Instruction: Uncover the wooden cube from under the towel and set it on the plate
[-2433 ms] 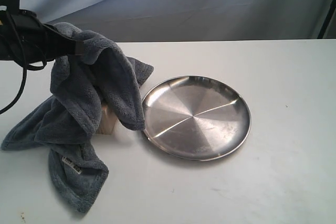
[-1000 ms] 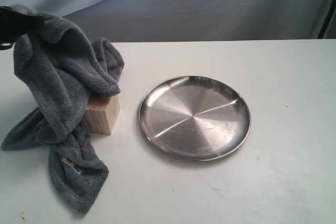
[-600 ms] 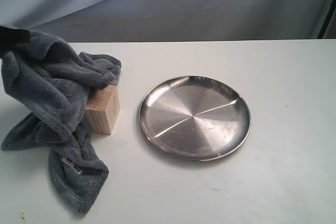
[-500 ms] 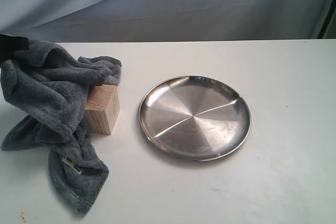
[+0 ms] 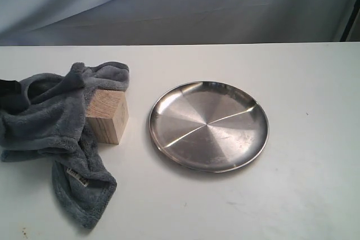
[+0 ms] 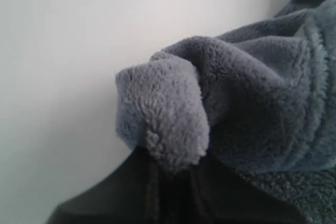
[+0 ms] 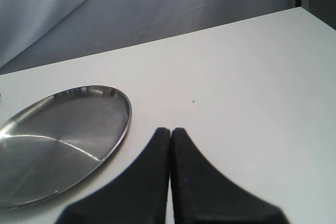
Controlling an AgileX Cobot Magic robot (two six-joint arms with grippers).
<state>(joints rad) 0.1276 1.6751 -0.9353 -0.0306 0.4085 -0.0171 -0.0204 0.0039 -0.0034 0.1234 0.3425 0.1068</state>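
The wooden cube point(image 5: 107, 116) stands bare on the white table, just left of the steel plate point(image 5: 208, 124). The blue-grey towel point(image 5: 48, 122) lies bunched to the cube's left, one fold still resting against the cube's back edge. My left gripper point(image 5: 7, 88) is at the far left edge of the exterior view, low over the table, shut on a fold of the towel point(image 6: 173, 124). My right gripper point(image 7: 170, 131) is shut and empty, out of the exterior view, with the plate point(image 7: 58, 140) beside it.
A grey backdrop cloth point(image 5: 185, 4) hangs behind the white table point(image 5: 304, 184). A small sewn label point(image 5: 76, 177) shows on the towel's front lobe near the table's front edge.
My left gripper has pulled the towel leftward off the cube and lowered it to the table. The cube, covered before, now shows its top and front. The plate has not moved.
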